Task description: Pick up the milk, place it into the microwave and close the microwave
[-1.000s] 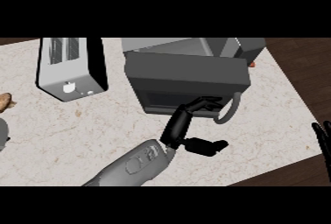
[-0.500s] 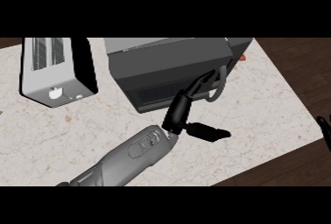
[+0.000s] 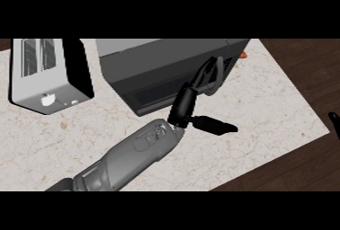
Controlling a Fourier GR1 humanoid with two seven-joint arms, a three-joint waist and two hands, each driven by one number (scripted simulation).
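Microwave [image 3: 159, 67] door shut, left hand [image 3: 189, 101] fingers straight against its front at 12 o'clock, holding nothing, toaster [image 3: 46, 72] at 9, right hand [image 3: 334, 120] at 3, state unclear.

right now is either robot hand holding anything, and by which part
Nothing is held. The left robot hand has straight fingers laid against the microwave door, thumb out to the side. Of the right robot hand, only a sliver shows at the right edge.

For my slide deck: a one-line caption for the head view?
Left hand presses straight fingers against the microwave door, toaster at left.
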